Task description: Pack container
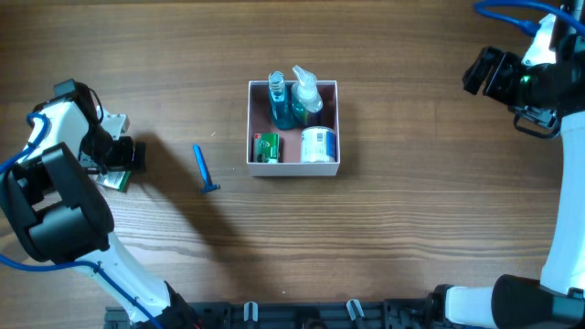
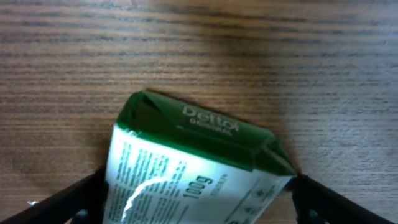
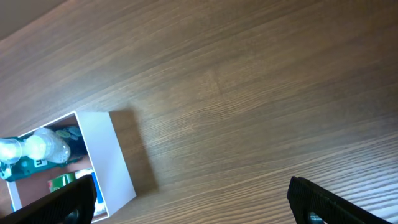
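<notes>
The container [image 1: 293, 171], a square white box with a pink inside, stands mid-table and also shows at the left of the right wrist view [image 3: 115, 158]. It holds a blue bottle [image 1: 278, 102], a clear pump bottle [image 1: 307, 91], a green pack [image 1: 266, 148] and a white jar [image 1: 318, 144]. My left gripper [image 1: 123, 166] is at the far left, its fingers [image 2: 198, 202] open on both sides of a green and white Dettol soap box [image 2: 186, 162], low over the table. My right gripper [image 1: 477, 69] is open and empty at the far right [image 3: 193, 202], well away from the container.
A blue razor [image 1: 203, 169] lies on the wood between the left gripper and the container. Bare wooden table surrounds the container on all sides. The left arm's base sits at the front left, the right arm's at the front right.
</notes>
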Controlling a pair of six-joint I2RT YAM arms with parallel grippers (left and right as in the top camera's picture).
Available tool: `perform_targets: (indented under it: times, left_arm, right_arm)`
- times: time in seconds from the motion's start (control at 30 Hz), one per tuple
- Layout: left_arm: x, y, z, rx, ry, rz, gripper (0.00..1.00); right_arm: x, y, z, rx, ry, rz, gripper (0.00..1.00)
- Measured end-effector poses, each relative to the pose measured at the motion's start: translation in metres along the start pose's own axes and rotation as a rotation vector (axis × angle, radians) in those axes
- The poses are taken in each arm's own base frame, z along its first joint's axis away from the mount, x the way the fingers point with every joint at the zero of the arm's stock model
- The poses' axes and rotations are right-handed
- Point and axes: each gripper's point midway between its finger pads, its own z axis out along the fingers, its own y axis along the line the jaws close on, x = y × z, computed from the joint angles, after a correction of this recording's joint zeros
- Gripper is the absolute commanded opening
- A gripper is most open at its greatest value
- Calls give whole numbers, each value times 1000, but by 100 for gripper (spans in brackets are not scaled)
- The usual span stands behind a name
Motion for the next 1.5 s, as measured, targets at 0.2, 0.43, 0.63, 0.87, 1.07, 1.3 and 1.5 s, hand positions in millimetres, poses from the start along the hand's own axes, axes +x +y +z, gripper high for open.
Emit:
perform_targets:
  times: [0.2,0.43,0.63,0.87,1.07,1.3,1.5]
  left_arm:
    - [-2,-3,0,21,-13,10,61]
    - [-4,-7,0,42,-22,8,51]
    - [-5,-9,-1,58,-30,9,32]
    - [-16,-12,-3,81,-74,-46,11]
    - [-29,-24,-19,127,-108,-153,4]
    - [-40,-89,-104,144,-233,-185,4]
    - [-26,-192,-177,222,-366,-106,4]
  right_arm:
    - [0,0,0,0,0,0,100]
    - [0,0,0,0,1,0,100]
    - [0,0,0,1,1,0,100]
    - [0,0,0,0,1,0,100]
    - [0,0,0,0,0,0,100]
    - [0,0,0,0,0,0,99]
    - [0,0,0,0,0,0,100]
